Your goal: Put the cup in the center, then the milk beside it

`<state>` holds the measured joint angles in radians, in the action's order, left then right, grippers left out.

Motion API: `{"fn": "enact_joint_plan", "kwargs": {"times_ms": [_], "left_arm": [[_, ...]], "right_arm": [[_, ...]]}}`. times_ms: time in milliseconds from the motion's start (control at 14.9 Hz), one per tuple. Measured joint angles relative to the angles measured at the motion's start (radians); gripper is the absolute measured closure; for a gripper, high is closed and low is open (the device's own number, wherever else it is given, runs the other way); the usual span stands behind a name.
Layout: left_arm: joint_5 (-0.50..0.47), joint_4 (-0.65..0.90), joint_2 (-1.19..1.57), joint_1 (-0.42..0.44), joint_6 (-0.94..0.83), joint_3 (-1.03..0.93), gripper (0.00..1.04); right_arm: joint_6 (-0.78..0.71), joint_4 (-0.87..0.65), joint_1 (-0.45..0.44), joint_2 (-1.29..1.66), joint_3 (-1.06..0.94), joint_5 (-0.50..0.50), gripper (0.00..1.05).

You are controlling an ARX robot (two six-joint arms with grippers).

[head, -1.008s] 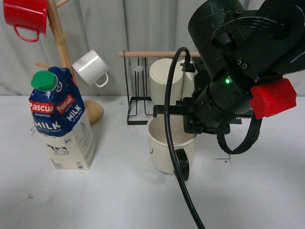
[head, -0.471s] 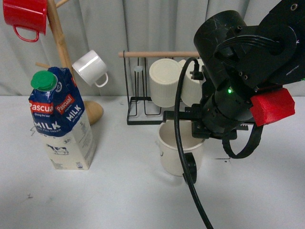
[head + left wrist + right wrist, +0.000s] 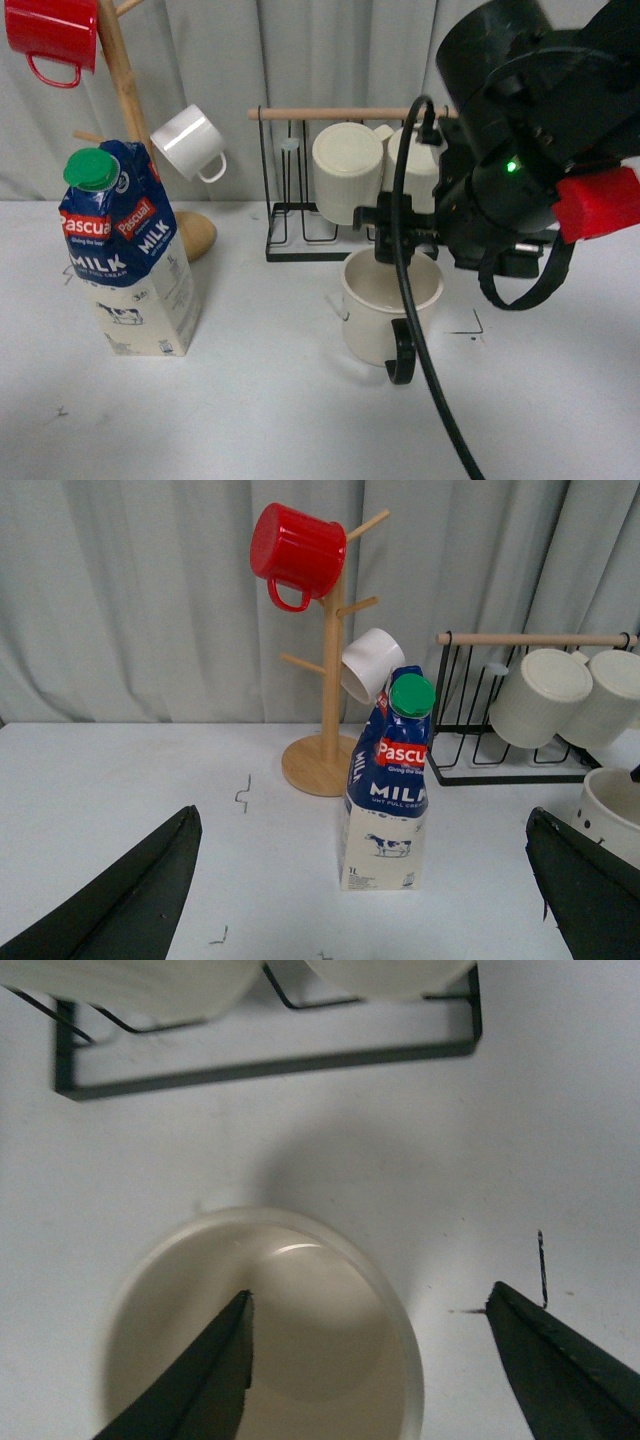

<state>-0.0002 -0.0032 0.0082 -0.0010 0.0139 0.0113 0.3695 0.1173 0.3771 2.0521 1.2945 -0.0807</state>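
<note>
The cup (image 3: 372, 318), a wide cream mug with a black handle (image 3: 402, 356), stands upright on the white table to the right of middle. It also shows from above in the right wrist view (image 3: 290, 1330) and at the edge of the left wrist view (image 3: 612, 818). My right gripper (image 3: 445, 240) hangs open just above it. One finger (image 3: 205, 1385) is over the cup's mouth and the other (image 3: 560, 1370) is over the table beside it. The milk (image 3: 130, 250) stands upright at the left. My left gripper (image 3: 360, 815) is open and empty, well back from the milk (image 3: 390, 780).
A wooden mug tree (image 3: 115, 100) behind the milk holds a red mug (image 3: 55, 35) and a small white mug (image 3: 188, 142). A black wire rack (image 3: 290, 215) with ribbed cream mugs (image 3: 348, 172) stands just behind the cup. A grey curtain closes the back.
The cup and my right arm have moved to the right. The arm still sits at about the same height over the cup. The milk has not moved.
</note>
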Motion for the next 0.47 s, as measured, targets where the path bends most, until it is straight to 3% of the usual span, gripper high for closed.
{"fn": "enact_joint_plan", "kwargs": {"times_ms": [67,202,269,336,471], "left_arm": [[0.0,0.0,0.0,0.0,0.0,0.0,0.07],[0.0,0.0,0.0,0.0,0.0,0.0,0.07],[0.001,0.0,0.0,0.0,0.0,0.0,0.07],[-0.001,-0.001,0.0,0.0,0.0,0.0,0.07],[0.0,0.0,0.0,0.0,0.0,0.0,0.07]], "right_arm": [[0.003,-0.05,-0.005,-0.091,-0.063,0.053,0.18],[0.01,-0.135,-0.005,-0.257,-0.163,0.117,0.05],[-0.089,-0.521,0.004,-0.389,-0.338,-0.056,0.18],[-0.232,-0.776,-0.032,-0.558,-0.565,-0.197,0.35],[-0.324,-0.847,-0.166,-0.864,-0.835,-0.153,0.61]]}}
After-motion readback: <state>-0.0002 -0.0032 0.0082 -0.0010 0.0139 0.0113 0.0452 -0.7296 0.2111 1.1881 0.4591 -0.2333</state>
